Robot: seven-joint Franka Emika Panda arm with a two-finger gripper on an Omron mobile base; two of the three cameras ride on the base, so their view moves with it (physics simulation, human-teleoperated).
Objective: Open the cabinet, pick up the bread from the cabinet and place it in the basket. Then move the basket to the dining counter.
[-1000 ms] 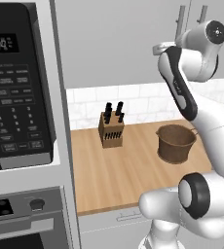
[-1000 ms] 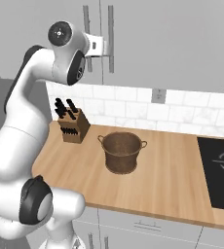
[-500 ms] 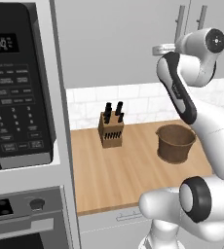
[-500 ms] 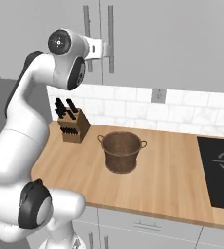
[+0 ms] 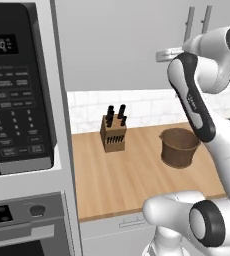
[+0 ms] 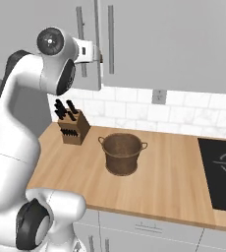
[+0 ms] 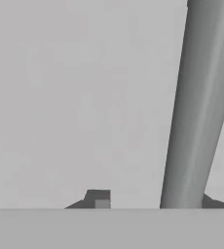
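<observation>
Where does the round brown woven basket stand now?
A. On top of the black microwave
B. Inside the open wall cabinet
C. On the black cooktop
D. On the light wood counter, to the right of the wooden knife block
D: the round brown woven basket stands on the light wood counter, apart from the wooden knife block on its left.

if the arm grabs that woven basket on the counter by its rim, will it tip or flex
The basket looks short, wide and upright on the counter, so tipping seems unlikely. Its woven wall may flex slightly under a rim pinch. It appears empty, so probably light.
</observation>
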